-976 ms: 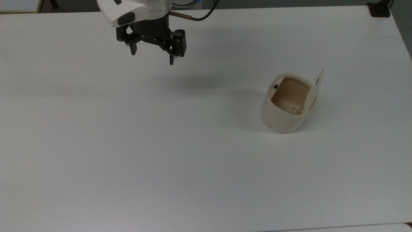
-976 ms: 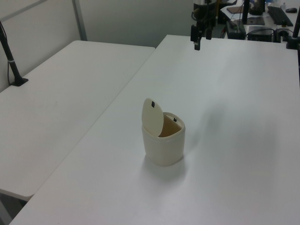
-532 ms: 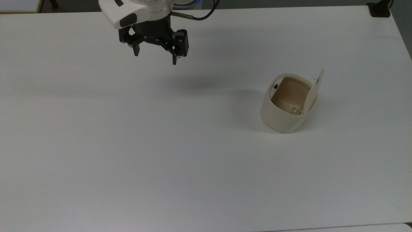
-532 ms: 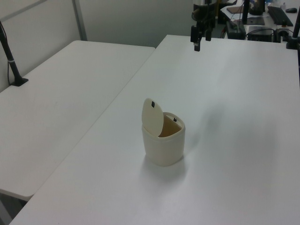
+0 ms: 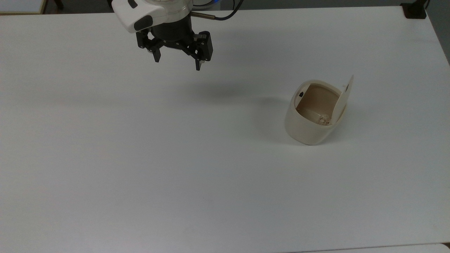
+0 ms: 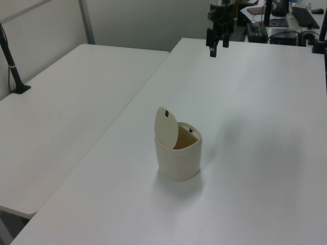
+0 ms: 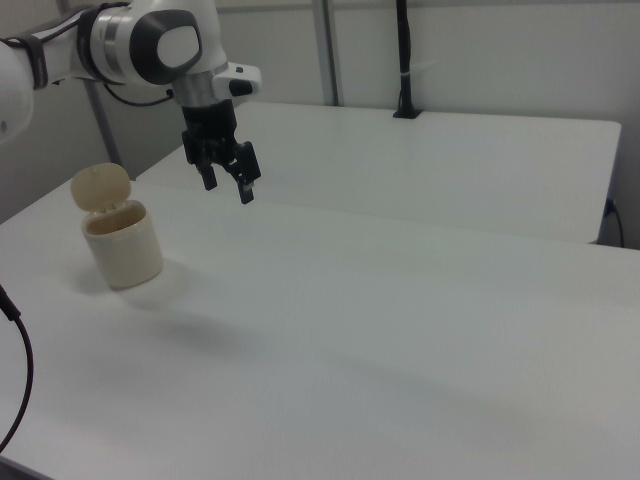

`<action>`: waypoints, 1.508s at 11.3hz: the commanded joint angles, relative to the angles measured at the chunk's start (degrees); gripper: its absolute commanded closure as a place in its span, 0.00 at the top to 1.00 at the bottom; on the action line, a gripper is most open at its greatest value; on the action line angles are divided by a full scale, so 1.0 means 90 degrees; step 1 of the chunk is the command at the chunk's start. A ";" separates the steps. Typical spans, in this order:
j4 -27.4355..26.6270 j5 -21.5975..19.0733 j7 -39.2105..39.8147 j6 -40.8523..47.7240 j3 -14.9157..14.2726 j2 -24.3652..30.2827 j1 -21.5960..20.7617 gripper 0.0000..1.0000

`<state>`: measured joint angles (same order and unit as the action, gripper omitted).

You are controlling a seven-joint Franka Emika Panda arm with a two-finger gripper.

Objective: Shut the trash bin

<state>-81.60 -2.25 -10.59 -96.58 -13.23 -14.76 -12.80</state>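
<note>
The trash bin (image 5: pixel 309 121) is a small cream tub on the white table, with its hinged lid (image 5: pixel 345 95) standing upright and the tan inside showing. A small black button (image 5: pixel 301 94) sits at its rim. The bin (image 6: pixel 178 153) stands near the middle of the left view, and the bin (image 7: pixel 120 240) is at the right view's left. My gripper (image 5: pixel 177 64) hangs open above the table, well off to the top view's left of the bin, holding nothing. It appears high at the far end as the gripper (image 6: pixel 218 48) and beside the bin as the gripper (image 7: pixel 228 186).
The white table (image 5: pixel 175 158) spreads wide around the bin. A second white table (image 6: pixel 61 112) adjoins it on the left view's left. A black post base (image 5: pixel 415 10) stands at the far corner in the top view's upper right. Desks with equipment (image 6: pixel 286 20) lie behind.
My gripper has drifted a little toward the top view's right, nearer the bin, still open. The bin and its raised lid have not moved.
</note>
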 commanded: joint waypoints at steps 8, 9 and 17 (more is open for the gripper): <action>-0.0122 -0.0257 0.1680 -0.0050 0.0005 0.0058 0.0094 0.23; -0.0113 -0.0335 0.2380 -0.0079 0.0025 0.0058 0.0094 0.16; 0.0493 -0.0453 0.5192 -0.0506 0.0298 0.0067 -0.1094 0.09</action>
<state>-76.72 -5.49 36.42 -96.70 -10.09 -14.63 -17.73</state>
